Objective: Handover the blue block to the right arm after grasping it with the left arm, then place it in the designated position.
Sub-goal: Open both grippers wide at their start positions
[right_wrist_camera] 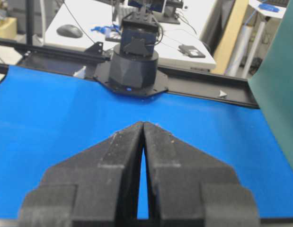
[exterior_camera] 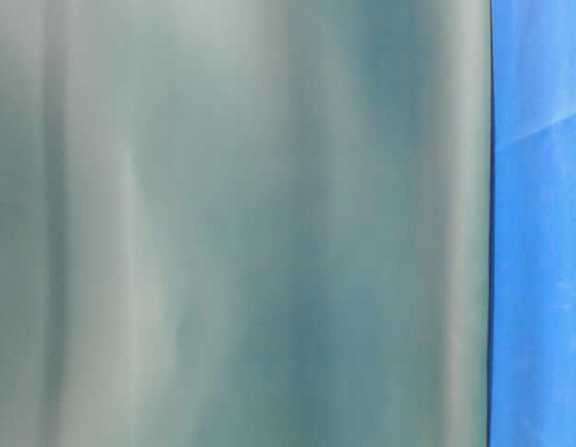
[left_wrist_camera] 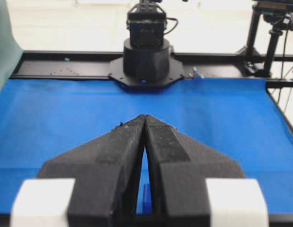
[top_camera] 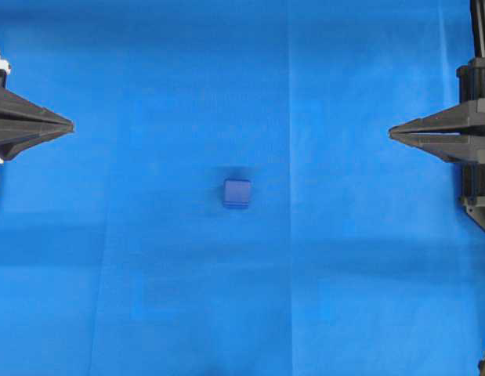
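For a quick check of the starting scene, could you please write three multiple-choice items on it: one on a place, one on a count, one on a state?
1. Where does the blue block lie in the overhead view?
A. near the middle of the blue cloth
B. between the left jaws
C. at the cloth's right edge

2. How many blocks are on the cloth?
A. three
B. two
C. one

3. How do the left gripper and right gripper stand?
A. both wide open
B. both shut, holding nothing
C. one holds the block

Answers: 1 A, it sits midway between the grippers; 2 C, only one cube shows; 3 B, the tips meet on both.
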Motion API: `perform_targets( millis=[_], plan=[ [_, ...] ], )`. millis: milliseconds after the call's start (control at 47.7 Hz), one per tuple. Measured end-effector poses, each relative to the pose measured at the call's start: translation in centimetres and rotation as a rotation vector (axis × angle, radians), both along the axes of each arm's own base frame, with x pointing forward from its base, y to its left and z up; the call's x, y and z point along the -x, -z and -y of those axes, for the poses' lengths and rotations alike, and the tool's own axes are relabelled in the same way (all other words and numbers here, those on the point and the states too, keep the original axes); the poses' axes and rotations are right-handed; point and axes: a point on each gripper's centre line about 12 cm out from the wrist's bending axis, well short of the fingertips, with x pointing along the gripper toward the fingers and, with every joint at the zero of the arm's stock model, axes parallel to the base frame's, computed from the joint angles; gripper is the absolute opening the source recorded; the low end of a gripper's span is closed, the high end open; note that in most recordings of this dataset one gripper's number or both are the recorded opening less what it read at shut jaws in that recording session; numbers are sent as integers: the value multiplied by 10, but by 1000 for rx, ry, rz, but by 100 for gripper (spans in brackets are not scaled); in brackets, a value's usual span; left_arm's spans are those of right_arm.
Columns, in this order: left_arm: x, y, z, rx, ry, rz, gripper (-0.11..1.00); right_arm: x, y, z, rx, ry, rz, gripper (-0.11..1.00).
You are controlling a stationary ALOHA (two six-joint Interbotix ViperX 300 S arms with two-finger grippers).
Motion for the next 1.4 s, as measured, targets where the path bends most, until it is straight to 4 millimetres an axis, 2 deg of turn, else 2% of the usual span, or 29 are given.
perform_targets(
  millis=[105,712,754,817,880,943,1005,1026,1089,1173,1236,1403],
  plan=[
    [0,0,2,5,10,-5,0,-1,1,0,0,2,-12,-5],
    [3,-3,4,-11,17,9,1,-6,1,1,0,3,-52,-5],
    [3,-3,4,-11,17,9,4,-6,1,1,0,5,-54,-5],
    [3,-3,3,-12,16,9,17,-6,1,1,0,5,-57,-2],
    [4,-3,3,-12,16,11,34,-6,2,1,0,5,-61,6],
    [4,-3,3,-9,16,11,54,-6,3,1,-2,5,-66,18],
    [4,-3,3,-11,16,11,72,-6,3,1,-6,5,-71,33],
    [4,-3,3,-11,14,11,78,-6,4,1,-8,4,-74,41],
    [4,-3,3,-11,16,12,89,-6,4,1,-9,4,-75,60],
    [4,-3,3,-9,16,12,92,-6,4,1,-9,4,-80,83],
    [4,-3,3,-11,15,11,92,-6,4,1,-9,6,-78,94],
    [4,-3,3,-3,15,11,92,-6,5,4,-10,21,-84,97]
  ],
)
